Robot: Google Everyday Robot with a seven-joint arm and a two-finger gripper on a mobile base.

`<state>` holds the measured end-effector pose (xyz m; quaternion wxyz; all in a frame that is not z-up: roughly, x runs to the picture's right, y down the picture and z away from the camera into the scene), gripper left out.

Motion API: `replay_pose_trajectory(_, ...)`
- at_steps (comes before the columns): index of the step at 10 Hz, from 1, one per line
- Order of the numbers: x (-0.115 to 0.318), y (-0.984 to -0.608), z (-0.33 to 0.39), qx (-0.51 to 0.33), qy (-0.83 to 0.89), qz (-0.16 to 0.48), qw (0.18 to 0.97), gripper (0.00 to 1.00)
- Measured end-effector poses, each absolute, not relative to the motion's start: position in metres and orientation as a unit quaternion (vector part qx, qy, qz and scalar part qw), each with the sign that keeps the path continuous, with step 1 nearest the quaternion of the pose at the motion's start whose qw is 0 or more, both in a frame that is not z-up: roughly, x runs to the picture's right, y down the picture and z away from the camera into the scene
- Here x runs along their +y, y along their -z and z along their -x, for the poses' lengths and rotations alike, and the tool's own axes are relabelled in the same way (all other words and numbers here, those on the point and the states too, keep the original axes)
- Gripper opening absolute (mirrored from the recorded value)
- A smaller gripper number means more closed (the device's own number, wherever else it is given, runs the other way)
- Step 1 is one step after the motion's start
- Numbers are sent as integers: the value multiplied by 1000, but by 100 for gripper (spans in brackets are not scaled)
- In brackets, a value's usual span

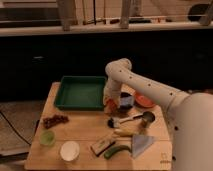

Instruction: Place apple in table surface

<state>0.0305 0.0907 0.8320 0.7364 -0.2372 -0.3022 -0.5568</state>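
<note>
The small orange-red apple [110, 105] is held at the gripper [111, 102], just above the light-brown wooden table surface [80, 131], beside the green tray.

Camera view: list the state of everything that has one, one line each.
gripper: low beside the green tray's right edge, at the apple.
apple: at the gripper, just above the table surface.
green tray: empty.
white bowl: upright, empty.
grape cluster: lying on the table.
</note>
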Motion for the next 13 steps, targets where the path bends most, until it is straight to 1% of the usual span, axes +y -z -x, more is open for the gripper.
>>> replay_pose_trajectory(13,114,-812,0,-322,598,222,700,0)
